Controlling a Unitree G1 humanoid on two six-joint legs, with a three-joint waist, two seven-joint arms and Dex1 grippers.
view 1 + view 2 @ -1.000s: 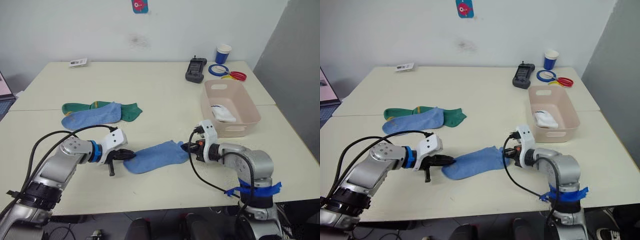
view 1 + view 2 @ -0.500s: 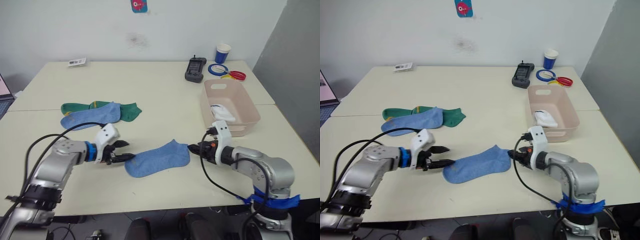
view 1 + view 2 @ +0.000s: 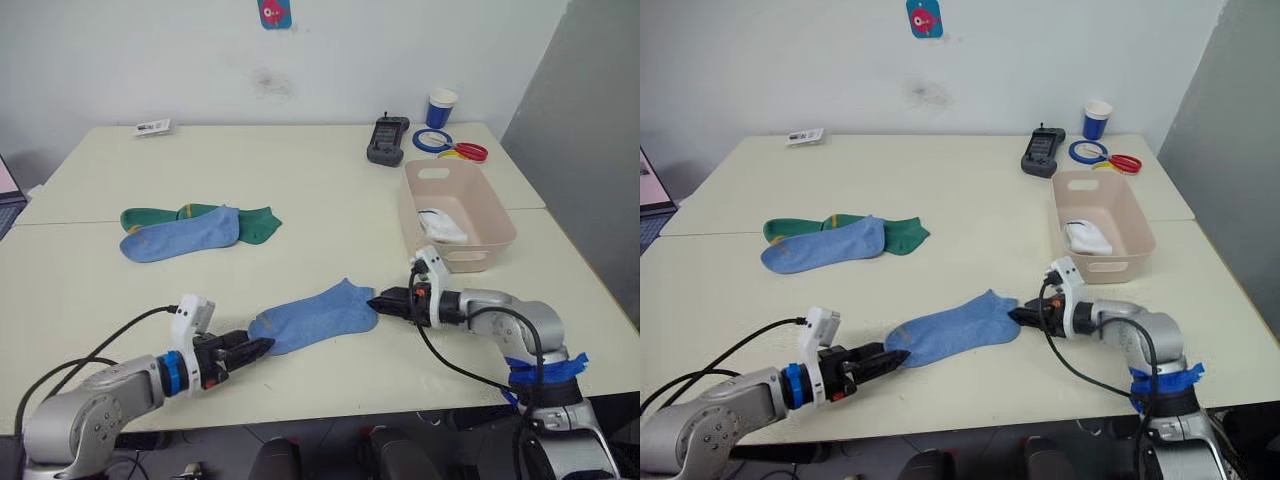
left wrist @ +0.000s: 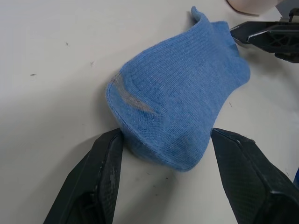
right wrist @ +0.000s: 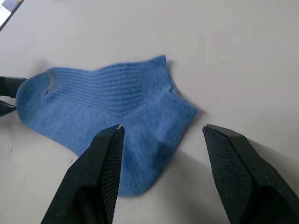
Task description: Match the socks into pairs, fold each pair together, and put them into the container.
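While a light blue sock point(image 3: 313, 317) lies flat mid-table, left gripper point(image 4: 163, 154) straddles its toe, fingers spread; right gripper point(image 5: 161, 135) sits at its cuff, fingers spread, nothing pinched. Second blue sock point(image 3: 180, 233) overlaps green socks point(image 3: 255, 222) far left. Pink container point(image 3: 470, 235) holds white sock point(image 3: 440, 225). Beyond it: cup point(image 3: 439, 106), tape rings point(image 3: 435, 140), black handset point(image 3: 381, 138). Left wrist view shows a grey toe smudge point(image 4: 133, 95).
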